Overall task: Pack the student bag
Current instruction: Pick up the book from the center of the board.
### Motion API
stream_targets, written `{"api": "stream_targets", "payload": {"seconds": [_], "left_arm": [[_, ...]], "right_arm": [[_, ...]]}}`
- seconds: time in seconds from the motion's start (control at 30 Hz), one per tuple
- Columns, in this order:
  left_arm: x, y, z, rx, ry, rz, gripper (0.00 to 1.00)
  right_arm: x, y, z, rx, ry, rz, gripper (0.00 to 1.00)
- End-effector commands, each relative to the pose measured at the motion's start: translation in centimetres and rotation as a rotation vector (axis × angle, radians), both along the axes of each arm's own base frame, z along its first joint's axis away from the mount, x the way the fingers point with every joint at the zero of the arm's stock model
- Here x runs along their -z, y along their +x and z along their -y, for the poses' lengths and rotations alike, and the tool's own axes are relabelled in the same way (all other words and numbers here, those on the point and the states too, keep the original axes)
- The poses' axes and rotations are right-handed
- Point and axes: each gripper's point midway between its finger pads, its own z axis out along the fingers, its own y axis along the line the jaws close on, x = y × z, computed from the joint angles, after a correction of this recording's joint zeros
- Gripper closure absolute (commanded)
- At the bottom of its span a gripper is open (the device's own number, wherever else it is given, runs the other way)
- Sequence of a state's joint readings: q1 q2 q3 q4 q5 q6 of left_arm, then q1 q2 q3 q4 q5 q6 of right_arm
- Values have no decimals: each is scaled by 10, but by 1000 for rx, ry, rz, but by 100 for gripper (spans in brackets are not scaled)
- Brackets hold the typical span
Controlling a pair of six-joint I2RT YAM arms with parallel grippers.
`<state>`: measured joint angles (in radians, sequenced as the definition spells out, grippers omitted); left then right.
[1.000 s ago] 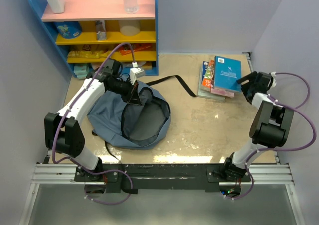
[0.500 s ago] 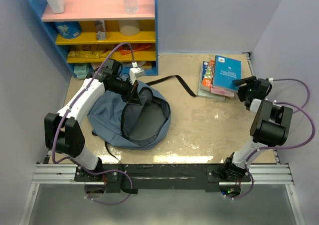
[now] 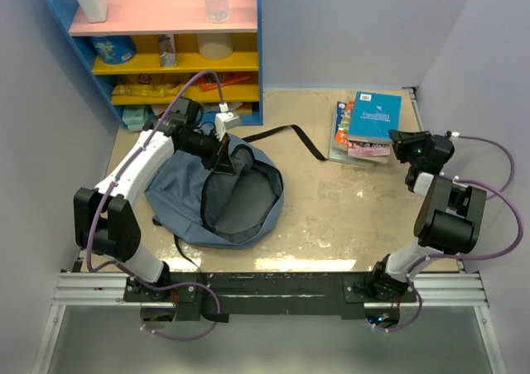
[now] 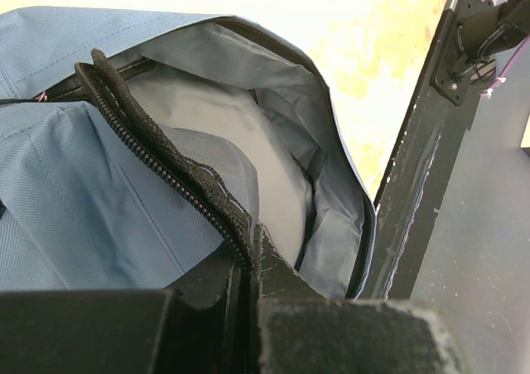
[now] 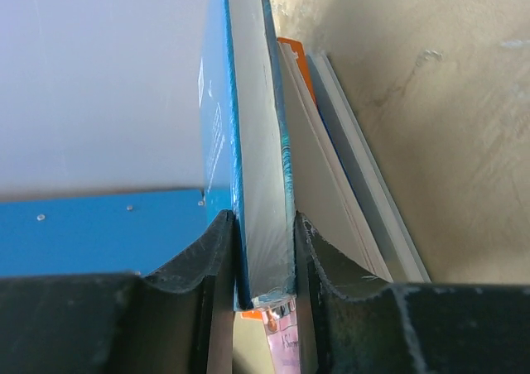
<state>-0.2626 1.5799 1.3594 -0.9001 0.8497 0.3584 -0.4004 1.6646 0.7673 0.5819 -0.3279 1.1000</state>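
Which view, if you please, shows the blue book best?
Top external: the blue book shows its cover. Right wrist view sees only its edge inside the right claw; left wrist view shows none of it.

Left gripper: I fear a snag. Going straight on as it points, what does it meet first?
Likely the grey lining of the bag, right ahead inside its open mouth; depth unclear.

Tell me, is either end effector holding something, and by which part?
Yes. The left end effector pinches the student bag by the zipper edge of its opening. The right end effector clamps the blue book by one edge.
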Motion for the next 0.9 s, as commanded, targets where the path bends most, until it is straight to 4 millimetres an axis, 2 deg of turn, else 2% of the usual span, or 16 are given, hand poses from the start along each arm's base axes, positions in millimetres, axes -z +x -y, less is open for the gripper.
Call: {"api": "stream_targets", "payload": {"seconds": [0.0, 0.1, 0.3, 0.47, 0.53, 0.57, 0.6, 0.77, 0.87], "left_arm": [[-18, -1, 1, 5, -37, 36, 100], [-18, -2, 2, 5, -42, 30, 100], [-18, -3, 1, 3, -42, 26, 100], [-20, -4, 2, 5, -49, 29, 100], [-21, -3, 2, 6, -50, 33, 100], [-21, -4, 2, 6, -51, 30, 100], [-20, -4, 2, 5, -46, 29, 100], [-18, -4, 2, 6, -46, 26, 100], [-21, -1, 3, 1, -55, 36, 100]], "right_arm": [[18, -22, 14, 67, 0, -70, 100], [13, -25, 14, 57, -23, -77, 100], [5, -41, 30, 130, -118, -134, 100], [28, -53, 30, 128, -128, -239, 91], [32, -53, 29, 121, -126, -240, 91], [32, -53, 28, 121, -122, -237, 95], [32, -53, 26, 115, -109, -228, 100], [23, -47, 9, 75, -18, -113, 100], [22, -50, -12, 8, 61, -34, 100]]}}
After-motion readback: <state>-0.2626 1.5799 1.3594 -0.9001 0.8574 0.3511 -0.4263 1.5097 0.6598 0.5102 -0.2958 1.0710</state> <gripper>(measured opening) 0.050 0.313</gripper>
